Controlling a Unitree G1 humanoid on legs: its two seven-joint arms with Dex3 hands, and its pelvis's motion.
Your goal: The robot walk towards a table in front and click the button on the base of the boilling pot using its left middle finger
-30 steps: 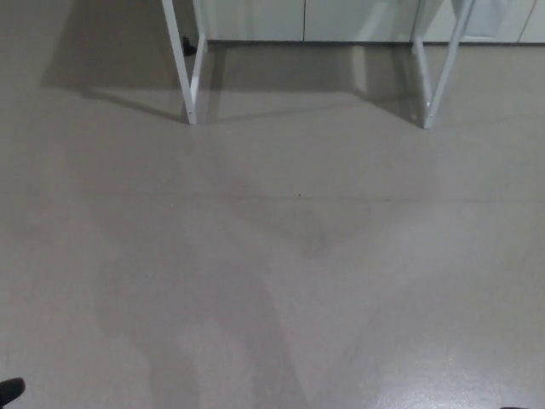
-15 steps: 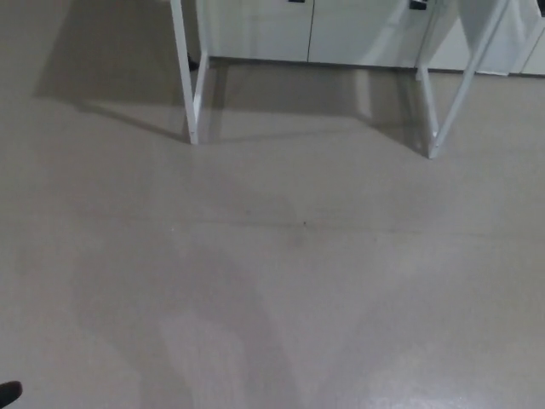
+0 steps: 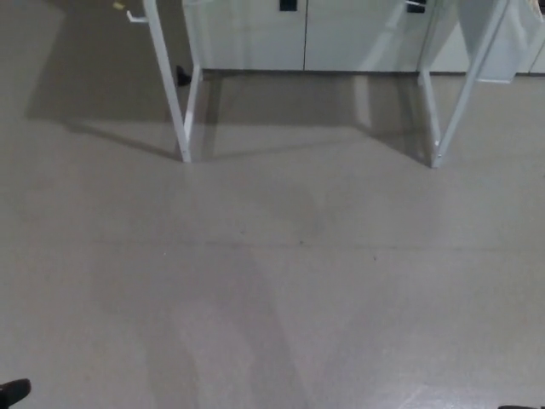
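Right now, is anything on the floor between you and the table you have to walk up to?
Nothing visible blocks the way. The grey floor is bare up to the white table legs at the top of the head view. The tabletop, the boiling pot and its button are out of frame, and neither hand clearly shows.

Bare grey floor [image 3: 281, 281] runs to white metal legs [image 3: 174, 102] standing before pale cabinet doors [image 3: 306, 38].
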